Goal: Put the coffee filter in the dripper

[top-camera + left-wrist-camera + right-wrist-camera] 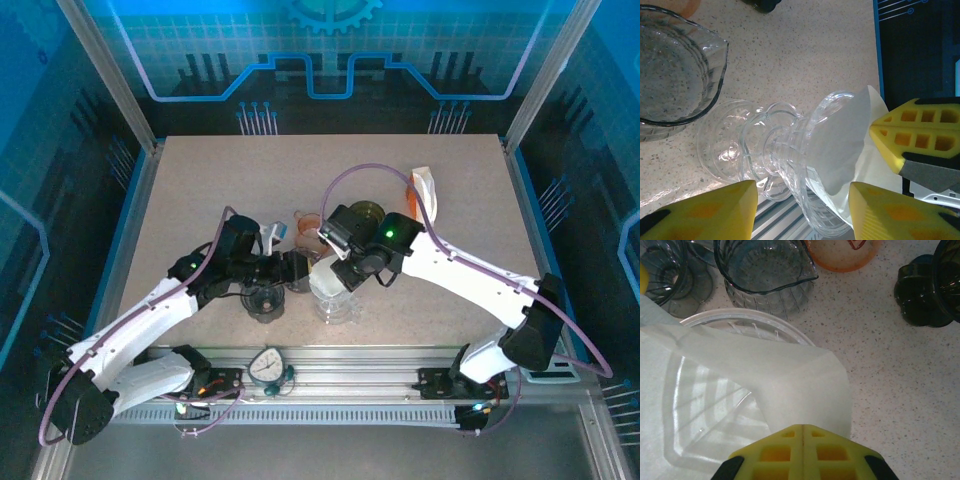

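- The right gripper (802, 436) is clenched, its yellow fingers pressed flat together on the near edge of the paper filter (765, 370).
- The filter sits in the clear glass dripper (785, 150), spread open against the inside of the cone, with part of its rim standing above the glass lip.
- The left gripper (802, 202) straddles the dripper, one yellow finger on each side of its upper part; I cannot tell whether the fingers press the glass or stand just off it.
- The dripper stands on the speckled table (805, 55) near the front edge, between the two arms.
- A glass pitcher (765, 275) stands just beyond the dripper.
- An orange cup (842, 252) sits behind the pitcher, and a dark dripper (925, 290) stands well off to one side.
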